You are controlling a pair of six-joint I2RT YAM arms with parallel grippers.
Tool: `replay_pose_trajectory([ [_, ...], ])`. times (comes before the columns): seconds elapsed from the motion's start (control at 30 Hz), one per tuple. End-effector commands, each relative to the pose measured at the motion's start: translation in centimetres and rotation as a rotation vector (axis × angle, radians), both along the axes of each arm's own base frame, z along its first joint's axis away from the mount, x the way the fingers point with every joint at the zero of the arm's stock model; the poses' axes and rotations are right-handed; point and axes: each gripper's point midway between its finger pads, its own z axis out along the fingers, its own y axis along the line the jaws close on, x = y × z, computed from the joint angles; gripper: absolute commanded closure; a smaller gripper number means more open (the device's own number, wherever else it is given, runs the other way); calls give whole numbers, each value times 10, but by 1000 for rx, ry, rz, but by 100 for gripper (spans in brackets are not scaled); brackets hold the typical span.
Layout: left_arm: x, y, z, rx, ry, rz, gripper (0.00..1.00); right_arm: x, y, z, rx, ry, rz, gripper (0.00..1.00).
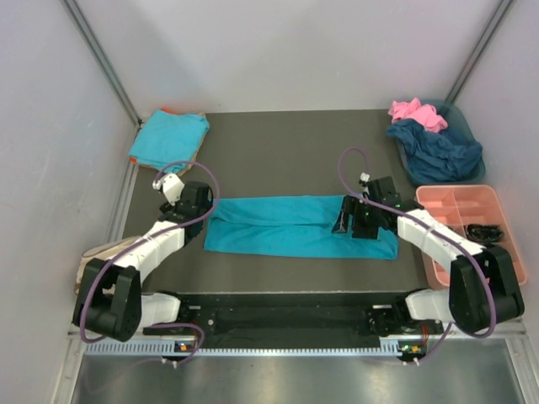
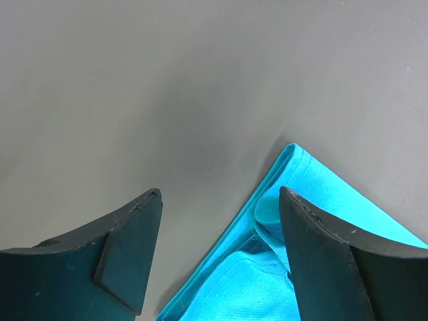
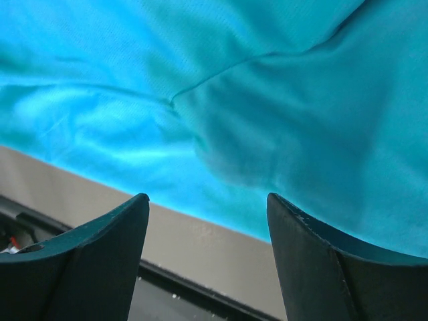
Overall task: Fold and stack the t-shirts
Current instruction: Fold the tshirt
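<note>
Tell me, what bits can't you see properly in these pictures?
- Top view: the right end effector covers part of the flat turquoise t-shirt.
- Top view: the black thing in the pink tray is too small to name.
- Top view: the pink t-shirt and navy t-shirt are bunched up, hiding most of the bin beneath.
- Both wrist views: the picture edges cut off most of the turquoise shirt.

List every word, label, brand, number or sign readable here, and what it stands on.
No text can be read in any view.
The flat turquoise t-shirt, the folded turquoise t-shirt and the pink compartment tray show no print.
Tiny coloured marks on the base rail are too small to read.
</note>
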Motion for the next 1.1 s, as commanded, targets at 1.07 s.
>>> replay_pose_trajectory([
  [1.07, 28, 5, 77, 49, -181, -11, 25, 114, 208, 33, 172, -191, 374, 27],
])
